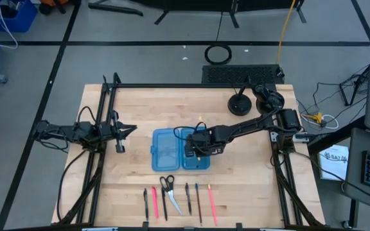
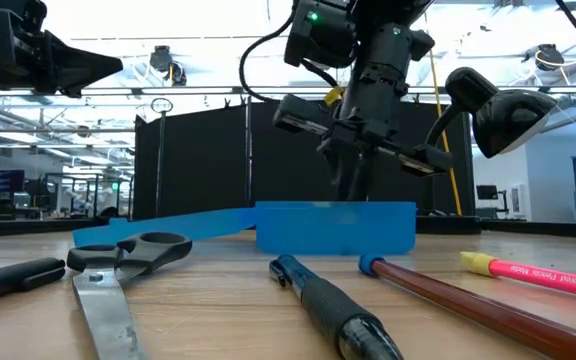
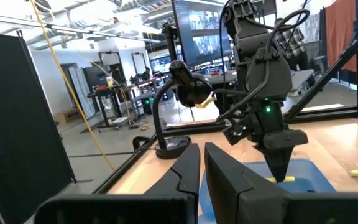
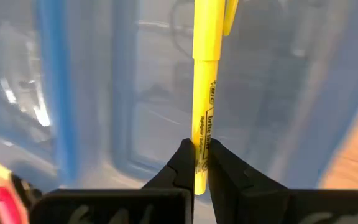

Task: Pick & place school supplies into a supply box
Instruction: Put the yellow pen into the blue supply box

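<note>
The translucent blue supply box (image 1: pixel 164 149) lies open at the table's middle, its two halves side by side. My right gripper (image 1: pixel 196 153) reaches down into the right half (image 1: pixel 204 163), shut on a yellow highlighter (image 4: pixel 201 93). In the low view the box wall (image 2: pixel 338 230) hides the fingertips. The other school supplies lie in a row near the front edge: dark pens (image 1: pixel 145 202), a pink pen (image 1: pixel 154 200), black-handled scissors (image 1: pixel 167 191) and a pink pencil (image 1: pixel 211 205). My left gripper (image 1: pixel 128 129) waits shut above the table's left edge, holding nothing. My right gripper pinches the yellow highlighter's barrel at its printed label (image 4: pixel 201 134) between its two fingers, which lie across it. The fingers come from above, slanting steeply down. The highlighter slants up from the fingertips over the box's floor (image 4: pixel 104 93); whether it rests on the floor, I cannot tell.
A black desk lamp with a round base (image 1: pixel 239 104) and a second round black object (image 1: pixel 267 97) stand at the far right. A black mat (image 1: pixel 239 74) lies behind the far edge. Bare wood shows left of the box and at the near right.
</note>
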